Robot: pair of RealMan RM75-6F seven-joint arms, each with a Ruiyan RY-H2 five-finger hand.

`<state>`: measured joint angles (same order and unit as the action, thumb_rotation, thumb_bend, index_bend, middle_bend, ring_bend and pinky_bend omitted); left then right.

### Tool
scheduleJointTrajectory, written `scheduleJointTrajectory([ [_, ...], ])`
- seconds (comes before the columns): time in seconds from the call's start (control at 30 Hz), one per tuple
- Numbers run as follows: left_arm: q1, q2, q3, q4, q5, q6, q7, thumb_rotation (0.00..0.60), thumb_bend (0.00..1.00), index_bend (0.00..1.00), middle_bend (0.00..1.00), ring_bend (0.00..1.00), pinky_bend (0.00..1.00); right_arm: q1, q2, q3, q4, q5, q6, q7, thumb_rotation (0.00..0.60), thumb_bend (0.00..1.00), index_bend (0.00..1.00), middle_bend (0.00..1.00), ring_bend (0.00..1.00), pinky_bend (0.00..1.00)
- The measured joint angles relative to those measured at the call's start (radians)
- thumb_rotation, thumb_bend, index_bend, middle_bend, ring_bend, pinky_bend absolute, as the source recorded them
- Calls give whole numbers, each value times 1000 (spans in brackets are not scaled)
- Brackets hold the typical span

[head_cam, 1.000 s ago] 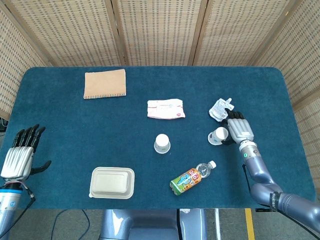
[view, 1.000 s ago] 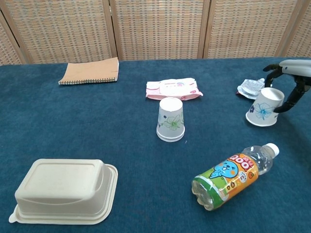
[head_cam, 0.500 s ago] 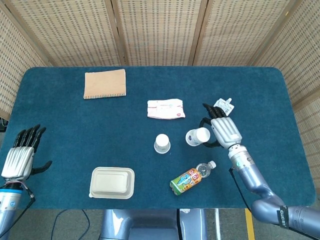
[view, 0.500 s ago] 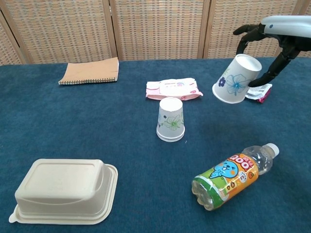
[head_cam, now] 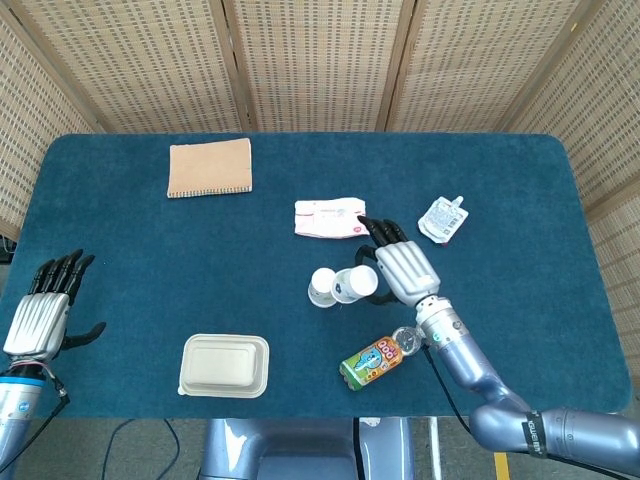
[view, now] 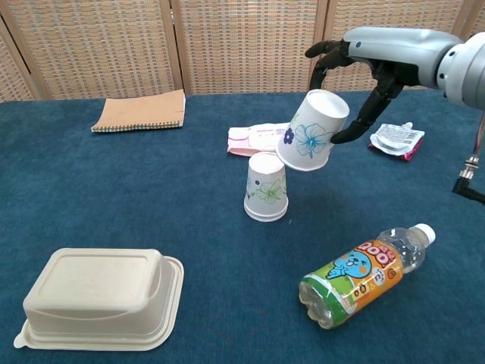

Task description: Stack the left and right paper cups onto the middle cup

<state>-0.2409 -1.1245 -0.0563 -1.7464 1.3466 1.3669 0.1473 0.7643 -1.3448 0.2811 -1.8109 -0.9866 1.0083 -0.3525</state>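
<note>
**Right cup hovering beside the middle cup, not aligned yet**

Right robot hand (view: 356,83) is holding the floral paper cup (view: 311,130) in the air, fingers curled round its wall near the closed end, thumb against the near side. Cup is inverted and tilted, open mouth pointing down toward the middle cup (view: 266,187), which is standing upside down near the counter's centre. Carried cup is sitting just above and to the right-edge side of it, apparently not touching.

Left robot hand (head_cam: 40,310) is held still above the counter's left edge, fingers spread, holding nothing. No third cup showing in either view.

Risks, my read:
- Tilt plus offset: lowering like this is likely catching the rim on the middle cup and tipping it.
- Squeezing harder could ovalise the mouth and jam the nesting.
- Bottle (view: 362,271) and wipes pack (view: 269,139) are lying near; a toppled cup could roll into them.
</note>
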Motion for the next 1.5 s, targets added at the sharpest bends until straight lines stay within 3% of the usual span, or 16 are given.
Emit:
scheduleJointTrajectory([
  [0.5,0,9,-6,13,7,-25,-50,600,241,0,0,0,0,100,-147,14,137,110,-4,-96,600,293,487,70,0,0],
  [0.8,-2,8,-14,22,-5,-39,-58,600,241,0,0,0,0,137,-192,9,186,141,-22,-109,600,140,193,0,0,0],
  [1.0,-4,3,-14,25,-4,-46,-53,600,241,0,0,0,0,110,-160,-12,165,139,0,-104,600,134,182,0,0,0],
  [1.23,1,-3,-18,30,-8,-40,-49,600,242,0,0,0,0,14,-80,-70,123,36,60,-25,600,134,163,0,0,0],
  [1.5,8,-18,-18,47,-14,-33,-38,600,231,0,0,0,0,-192,25,-213,148,-206,220,163,600,126,88,0,0,0],
])
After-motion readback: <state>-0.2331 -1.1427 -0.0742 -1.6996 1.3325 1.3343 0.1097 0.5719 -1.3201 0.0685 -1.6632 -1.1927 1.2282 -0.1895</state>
